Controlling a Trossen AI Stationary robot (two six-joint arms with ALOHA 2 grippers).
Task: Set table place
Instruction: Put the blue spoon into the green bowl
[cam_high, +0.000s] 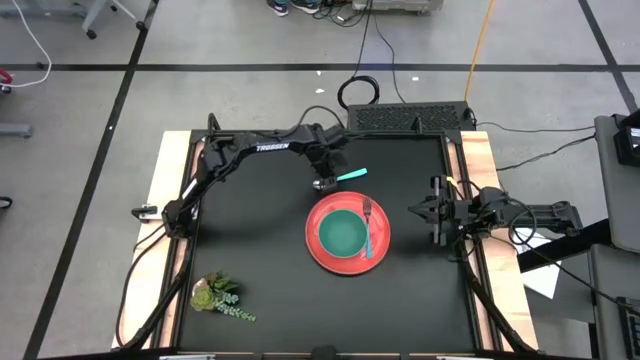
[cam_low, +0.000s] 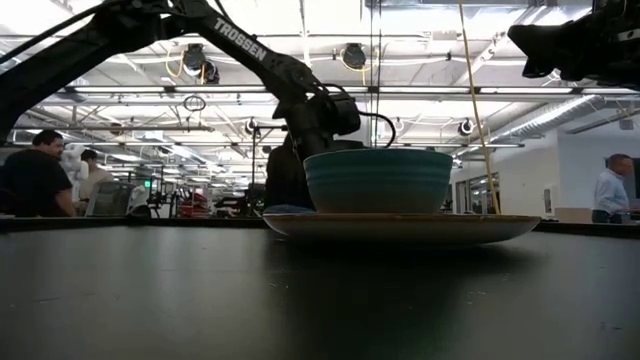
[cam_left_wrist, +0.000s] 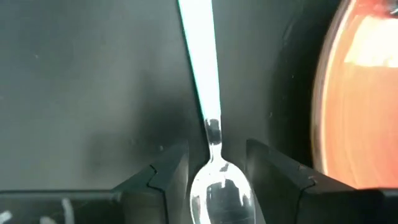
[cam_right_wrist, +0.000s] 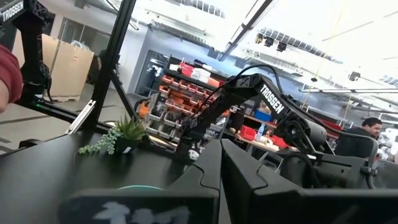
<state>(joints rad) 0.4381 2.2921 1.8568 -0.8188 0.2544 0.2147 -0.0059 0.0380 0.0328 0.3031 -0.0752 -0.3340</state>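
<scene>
The round red plate (cam_high: 318, 254) lies on the black table (cam_high: 250, 250) with the teal-green bowl (cam_high: 342, 234) standing in it. The blue-handled fork (cam_high: 370, 232) lies on the plate's right part, beside the bowl. The teal-handled spoon (cam_high: 350, 175) is beyond the plate's far rim, handle toward the right. My left gripper (cam_high: 325, 181) is over the spoon's bowl end and open. My right gripper (cam_high: 418, 210) waits shut near the table's right edge, above the table and touching nothing. My left gripper has the spoon's metal bowl (cam_left_wrist: 221, 190) between its two parted fingers (cam_left_wrist: 168, 180), which come from above and point down. The teal handle (cam_left_wrist: 200, 56) runs out ahead of the fingers. The spoon is lying on the table.
A leafy green plant sprig (cam_high: 218, 296) lies near the table's near left corner. Pale wooden strips (cam_high: 172, 200) line the left and right sides. Bare black top lies left of the plate and in front of it. People (cam_low: 35, 175) stand in the room beyond the table.
</scene>
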